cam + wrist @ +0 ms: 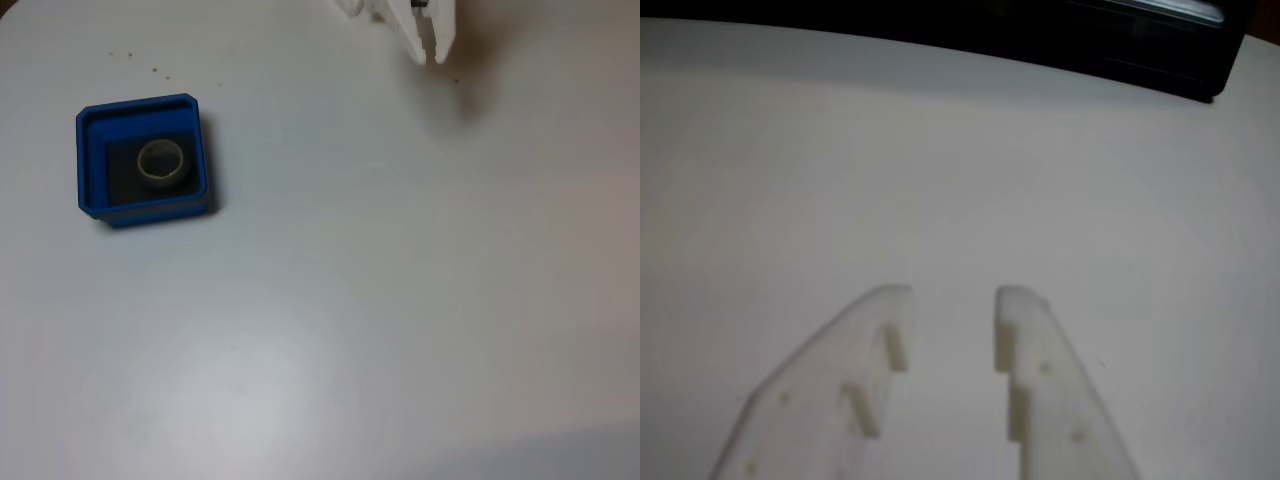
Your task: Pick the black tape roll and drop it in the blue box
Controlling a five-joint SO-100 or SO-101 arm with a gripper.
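The blue box [140,107] sits on the white table at the left in the fixed view. The black tape roll [163,183] lies flat on the box's dark floor, and its pale inner core shows. My white gripper [430,52] hangs at the top right of that view, far from the box. In the wrist view the gripper [953,297] is open, with a gap between its two white fingers [1040,370] and only bare table behind it.
A dark, flat object [1140,40] runs along the table's far edge in the wrist view. A few small dark specks [130,55] dot the table above the box. The white tabletop [400,300] spreads wide to the right of the box and below it.
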